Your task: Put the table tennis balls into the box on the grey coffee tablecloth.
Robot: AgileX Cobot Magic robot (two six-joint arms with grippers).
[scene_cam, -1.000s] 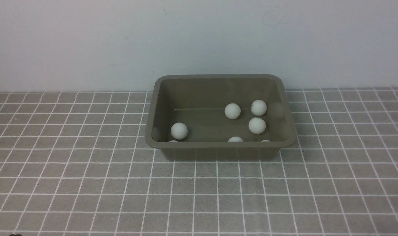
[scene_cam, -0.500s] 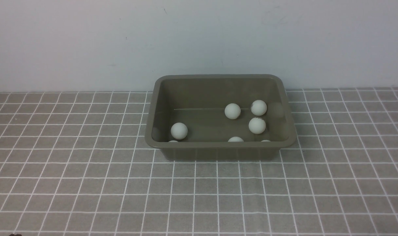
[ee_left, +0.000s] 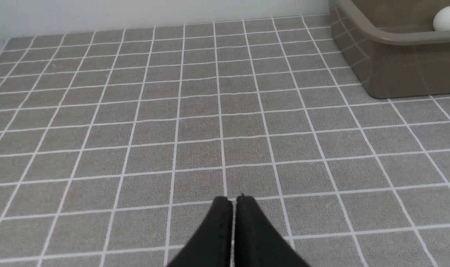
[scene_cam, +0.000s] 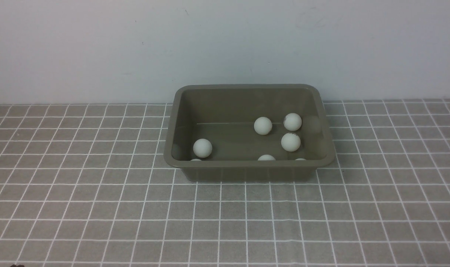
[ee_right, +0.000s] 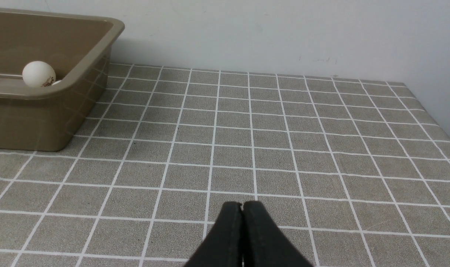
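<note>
1. There is 1 box (scene_cam: 249, 133), an olive-brown tub with a flared rim, standing on the grey coffee tablecloth (scene_cam: 99, 207) near the pale wall (scene_cam: 99, 48).
2. The front view shows 7 table tennis balls, all inside the box. 4 are in full sight: 1 near the box's left end (scene_cam: 202, 148), 1 near the middle of the floor (scene_cam: 262, 125), 1 toward the far right (scene_cam: 292, 122), and 1 just in front of that one (scene_cam: 290, 142).
3. The other 3 show only their tops above the near rim: 1 at the left (scene_cam: 195, 160), 1 past the middle (scene_cam: 266, 157) and 1 at the right (scene_cam: 300, 159).
4. No ball lies on the cloth in any view.
5. There are 2 grippers, neither visible in the front view. The left gripper (ee_left: 233, 200) has its 2 black fingers pressed together with nothing between them, low over bare cloth and well apart from the box (ee_left: 395, 55).
6. The right gripper (ee_right: 242, 204) is likewise closed tip to tip and empty, over bare cloth, well apart from the box (ee_right: 50, 111).
7. The left wrist view catches 1 ball above the box rim, the right one 1 ball with a dark printed mark and a sliver of another.
8. Compared with the front view 1 second ago and half a second ago, nothing differs: the box and all 7 balls sit in the same places.
</note>
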